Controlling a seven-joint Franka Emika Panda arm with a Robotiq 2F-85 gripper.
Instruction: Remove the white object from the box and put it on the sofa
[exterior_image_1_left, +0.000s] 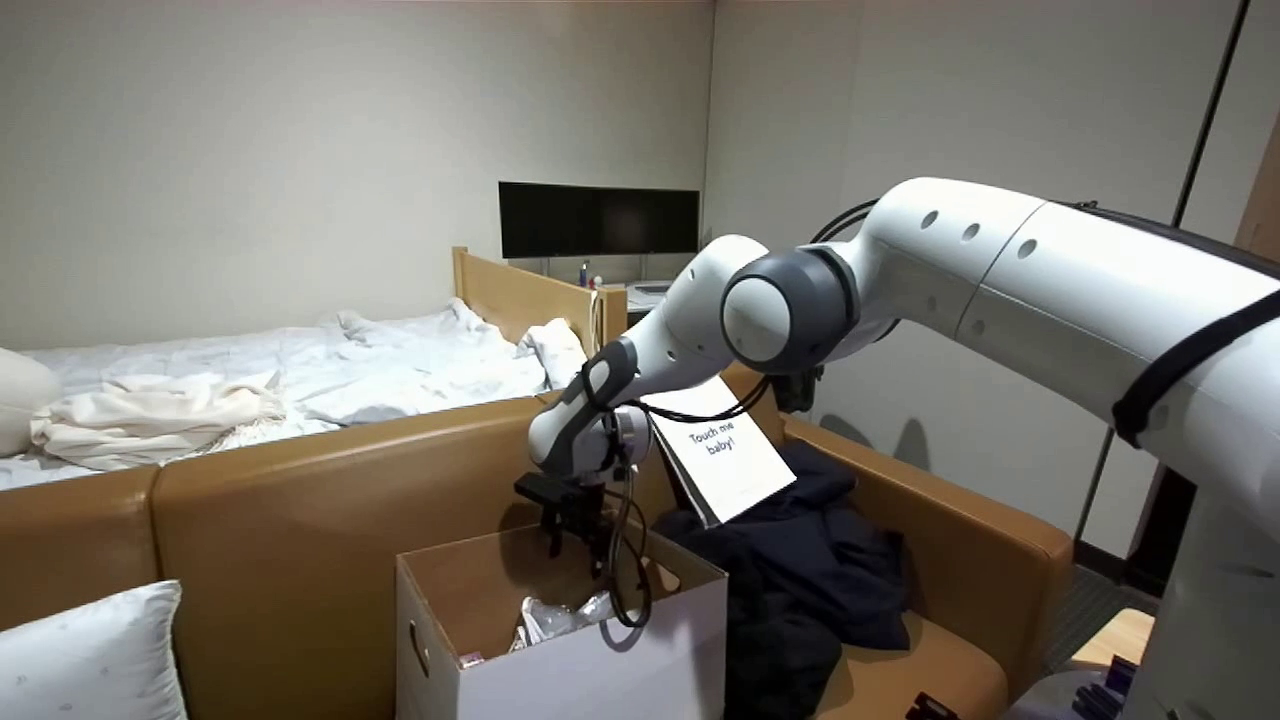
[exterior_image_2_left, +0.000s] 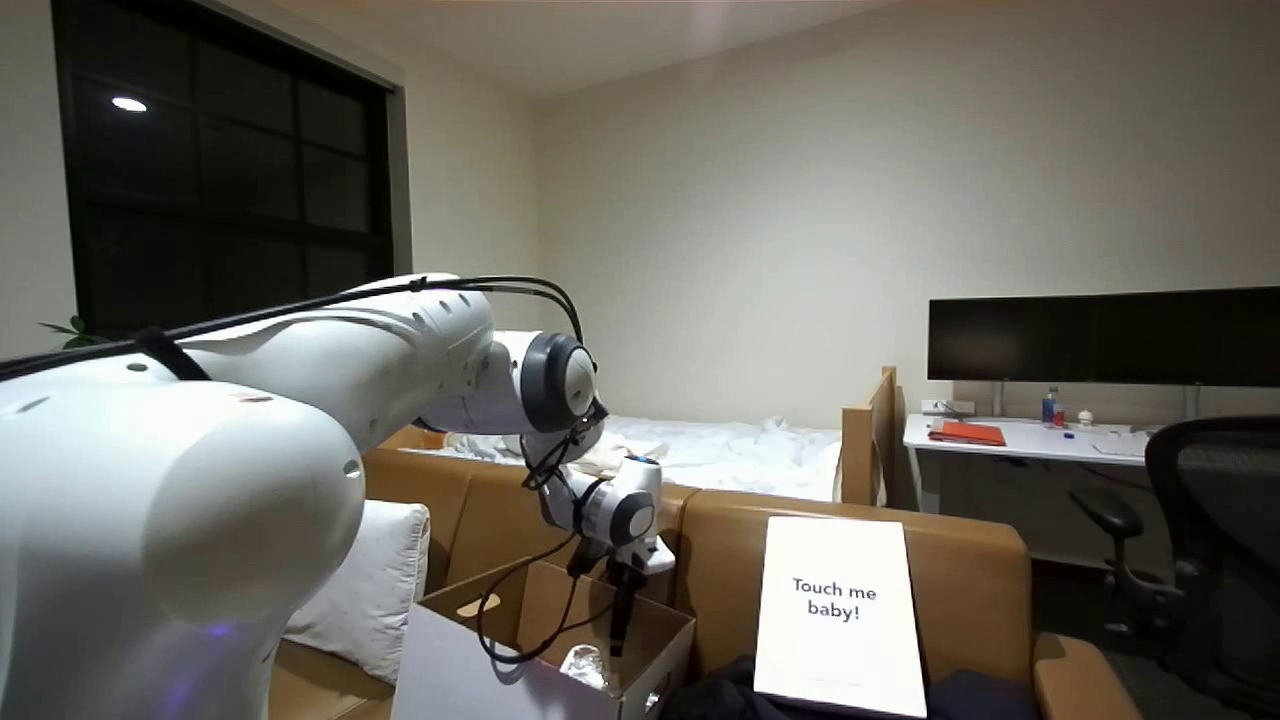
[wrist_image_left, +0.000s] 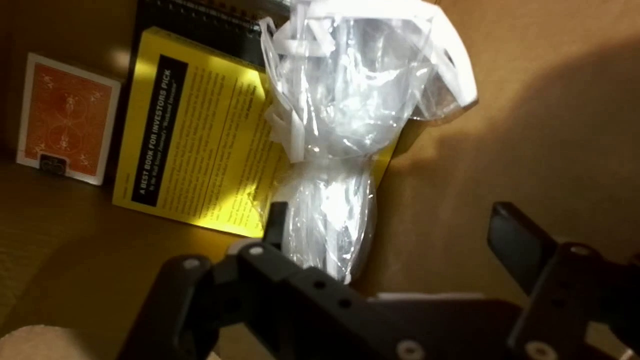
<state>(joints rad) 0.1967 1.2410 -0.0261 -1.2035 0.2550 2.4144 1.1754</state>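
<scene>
The white object (wrist_image_left: 350, 95), wrapped in shiny clear plastic, lies in the box, partly over a yellow book. Its top shows in both exterior views (exterior_image_1_left: 560, 618) (exterior_image_2_left: 585, 665). The cardboard box (exterior_image_1_left: 590, 680) is open-topped, white outside and brown inside, and stands on the brown sofa (exterior_image_1_left: 340, 510). My gripper (exterior_image_1_left: 577, 560) points down into the box. In the wrist view the gripper (wrist_image_left: 391, 222) is open, its fingers wide apart with nothing held. The left finger overlaps the near end of the wrapped object; I cannot tell whether they touch.
A yellow book (wrist_image_left: 200, 140), a dark spiral notebook (wrist_image_left: 200, 30) and an orange card pack (wrist_image_left: 69, 120) are also in the box. Dark clothing (exterior_image_1_left: 820, 540) and a white sign (exterior_image_1_left: 725, 450) lie beside the box. A white pillow (exterior_image_1_left: 95, 655) is on the sofa's opposite side.
</scene>
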